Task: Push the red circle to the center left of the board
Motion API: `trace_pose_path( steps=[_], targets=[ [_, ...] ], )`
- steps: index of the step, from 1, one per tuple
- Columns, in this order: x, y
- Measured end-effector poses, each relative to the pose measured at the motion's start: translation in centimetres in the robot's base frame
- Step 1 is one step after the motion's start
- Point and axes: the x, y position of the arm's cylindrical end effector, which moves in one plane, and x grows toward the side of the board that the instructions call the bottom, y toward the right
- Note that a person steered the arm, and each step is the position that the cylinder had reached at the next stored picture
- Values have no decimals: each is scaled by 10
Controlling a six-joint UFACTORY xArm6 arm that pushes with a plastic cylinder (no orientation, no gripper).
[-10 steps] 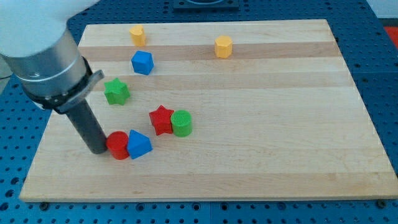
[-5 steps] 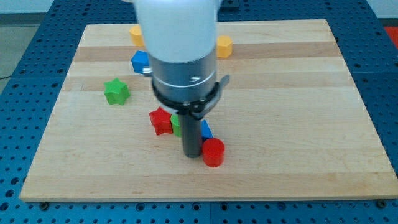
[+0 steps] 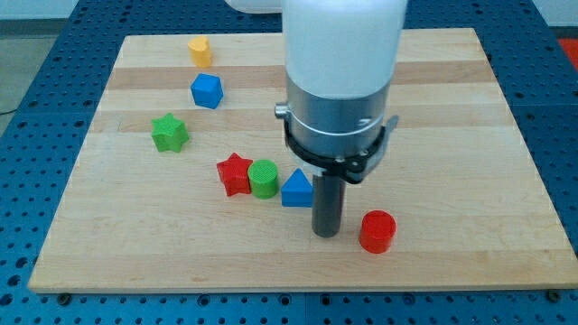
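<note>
Red circle (image 3: 377, 231): sitting near the board's (image 3: 506, 135) bottom edge, right of centre, so the task is standing far from done. The tip (image 3: 326, 233), a bare rod holding nothing, is resting just left of the circle, apart from it. Blue triangle (image 3: 297, 190), green cylinder (image 3: 264, 179) and red star (image 3: 235, 173) are lying across the leftward route. Green star (image 3: 169, 133), blue block (image 3: 206, 91) and yellow block (image 3: 200, 51) are sitting toward the top-left corner.

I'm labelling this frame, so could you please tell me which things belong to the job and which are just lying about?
Job:
red circle, near the view's bottom, right of centre
my tip, just to its left
board

Lying about:
red star
green circle
blue triangle
green star
blue block
yellow block
</note>
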Motion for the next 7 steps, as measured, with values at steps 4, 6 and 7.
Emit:
trace_pose_path(
  steps=[4,6,7],
  targets=[
    [5,163],
    [-37,69],
    [-125,44]
  ],
)
